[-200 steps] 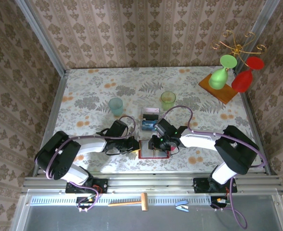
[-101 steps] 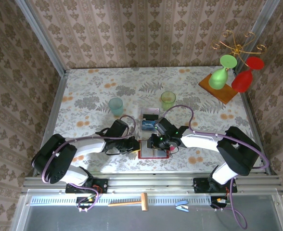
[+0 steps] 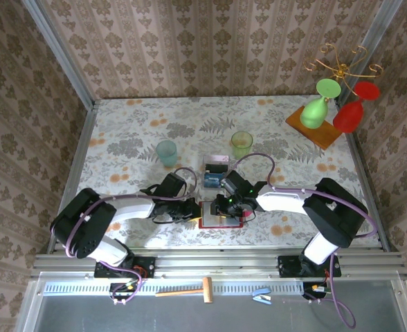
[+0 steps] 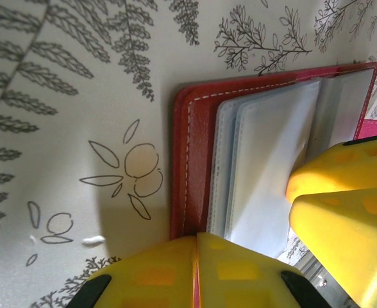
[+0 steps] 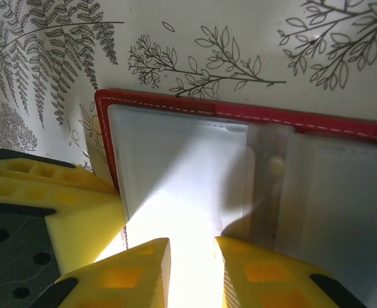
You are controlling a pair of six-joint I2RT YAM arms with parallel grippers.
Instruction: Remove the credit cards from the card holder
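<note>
One table (image 3: 120, 138), flower-print cloth, takes the middle of the top view. Two arms reach in from the bottom edge, the left arm (image 3: 120, 207) and the right arm (image 3: 293, 200), and meet just below centre.

Upper right: a wooden board (image 3: 321, 135) with a green glass (image 3: 318, 105) and a red glass (image 3: 351, 111) at it. Above centre: a teal cup (image 3: 167, 152) and a green cup (image 3: 242, 144), upright and apart.

The card holder (image 3: 221, 221) lies open and flat just below centre, between the two grippers, red cover down and pale pocket panels up.

At the bottom of its wrist view the left gripper (image 4: 195, 247) has its jaws closed, pads together, at the holder's edge. Whether the cover is pinched, cannot tell.

At lower middle of its own view the right gripper (image 5: 192, 253) has its jaws a narrow slit apart, tips over the pocket panel. Any hold there, cannot tell.

The blue card (image 3: 212, 182) and a pale card with dark stripe (image 3: 216, 163) lie just above the holder, outside it and below the green cup.
</note>
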